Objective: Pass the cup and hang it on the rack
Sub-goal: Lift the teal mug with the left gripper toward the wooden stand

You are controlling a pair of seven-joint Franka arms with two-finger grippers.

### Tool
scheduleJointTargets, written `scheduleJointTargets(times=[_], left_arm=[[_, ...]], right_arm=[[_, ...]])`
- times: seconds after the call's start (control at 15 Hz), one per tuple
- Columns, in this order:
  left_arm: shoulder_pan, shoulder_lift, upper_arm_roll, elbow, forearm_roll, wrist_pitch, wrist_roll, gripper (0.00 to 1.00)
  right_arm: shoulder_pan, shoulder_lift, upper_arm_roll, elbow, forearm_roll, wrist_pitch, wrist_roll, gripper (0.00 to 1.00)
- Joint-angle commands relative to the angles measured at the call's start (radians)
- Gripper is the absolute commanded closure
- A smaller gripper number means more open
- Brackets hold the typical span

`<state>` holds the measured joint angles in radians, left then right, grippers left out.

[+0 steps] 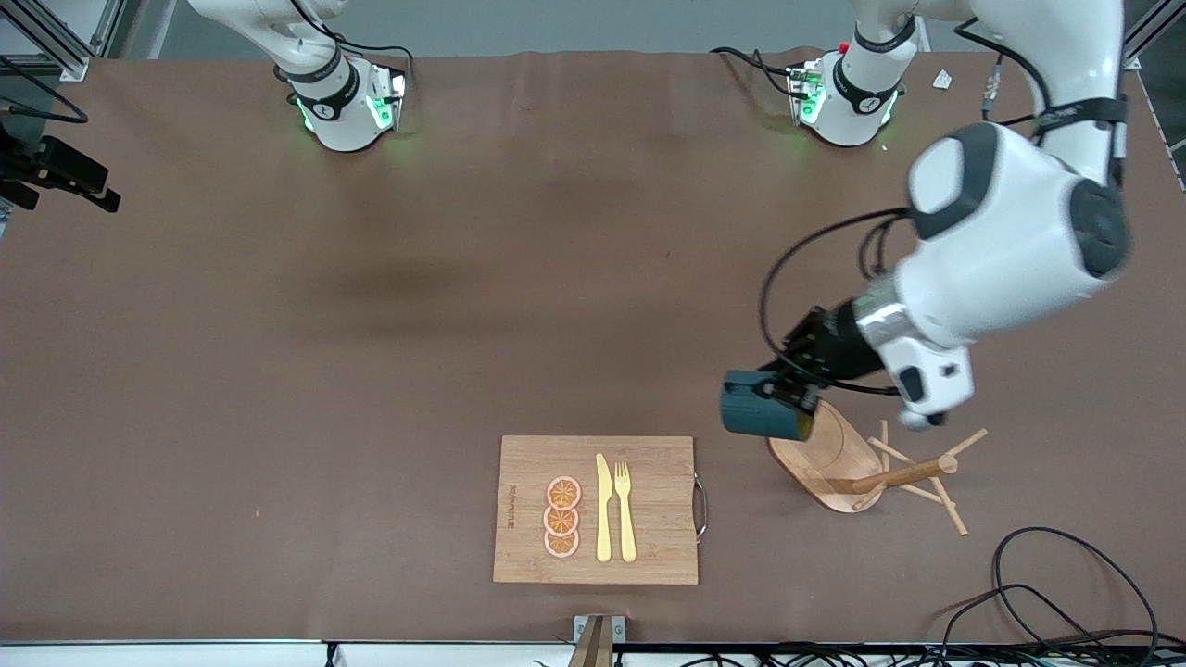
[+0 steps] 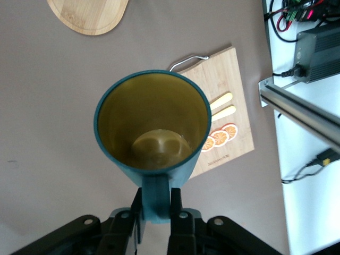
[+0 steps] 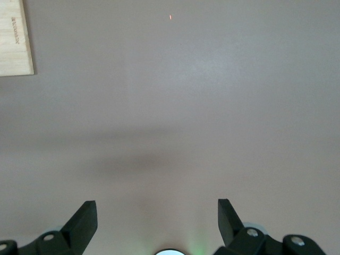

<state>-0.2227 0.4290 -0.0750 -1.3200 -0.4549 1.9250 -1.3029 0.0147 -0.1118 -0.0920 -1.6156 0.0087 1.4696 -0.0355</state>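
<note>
The dark teal cup [image 1: 755, 417] hangs in the air on its side, and my left gripper [image 1: 788, 384] is shut on its loop handle. It is over the table by the edge of the oval base of the rack [image 1: 829, 454], whose post and thin pegs spread toward the left arm's end. In the left wrist view the cup [image 2: 151, 127] shows its ochre inside, with the handle pinched in my left gripper [image 2: 156, 194] and the rack base [image 2: 87, 16] past the cup. My right gripper [image 3: 156, 204] is open over bare brown table with nothing between its fingers.
A rectangular bamboo cutting board [image 1: 649, 509] with a yellow knife [image 1: 603, 508], a fork [image 1: 625, 509] and orange slices [image 1: 562, 517] lies beside the rack, toward the right arm's end. Black cables [image 1: 1066, 593] loop near the front edge at the left arm's end.
</note>
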Motion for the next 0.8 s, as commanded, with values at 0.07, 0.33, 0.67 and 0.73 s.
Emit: scheduleJointTargets(times=[0.07,0.33,0.67,0.73], left_arm=[[0.124,-0.001,-0.009,-0.018,-0.201,-0.056,0.181,1.0],[0.232,0.042,-0.009,-0.016,-0.368,-0.164,0.256,1.0],[0.278,0.085,-0.009,-0.016,-0.508,-0.221,0.3,1.0],[0.279,0.085,-0.009,-0.018,-0.51,-0.224,0.304,1.0]], right_arm=[[0.001,-0.025,0.0,-0.007,0.001,-0.02,-0.035,0.0],[-0.001,-0.025,0.001,0.008,-0.001,-0.04,-0.03,0.0],[-0.006,-0.025,0.001,0.003,-0.001,-0.054,-0.027,0.0],[-0.006,-0.025,0.001,0.003,-0.001,-0.054,-0.027,0.0]])
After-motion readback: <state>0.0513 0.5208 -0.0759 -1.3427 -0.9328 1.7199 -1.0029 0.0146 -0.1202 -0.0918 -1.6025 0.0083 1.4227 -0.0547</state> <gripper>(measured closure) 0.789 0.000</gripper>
